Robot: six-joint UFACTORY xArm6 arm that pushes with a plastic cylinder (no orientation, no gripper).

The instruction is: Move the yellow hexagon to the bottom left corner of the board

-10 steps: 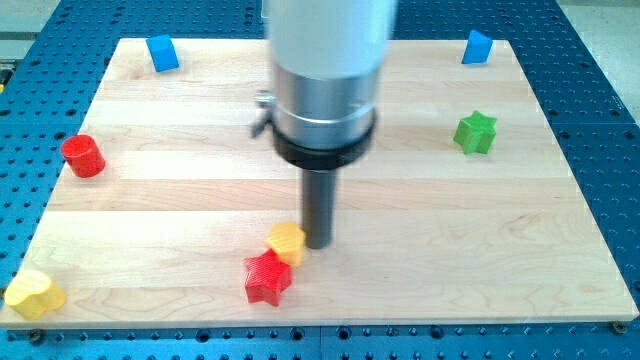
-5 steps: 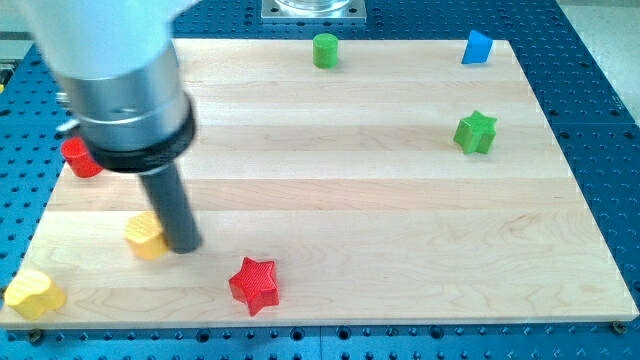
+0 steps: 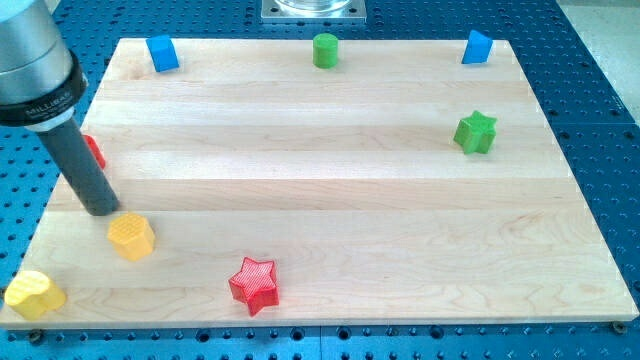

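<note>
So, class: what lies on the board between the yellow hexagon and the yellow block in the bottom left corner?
Nothing: in the camera view, only bare wood separates the yellow hexagon from the yellow block.

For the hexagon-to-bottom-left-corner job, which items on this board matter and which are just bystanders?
Belongs to the job:
yellow hexagon
my tip, just above-left of the hexagon

Lying about:
yellow block in the bottom left corner
red star
red block, partly hidden by the rod
green star
green cylinder
two blue blocks
</note>
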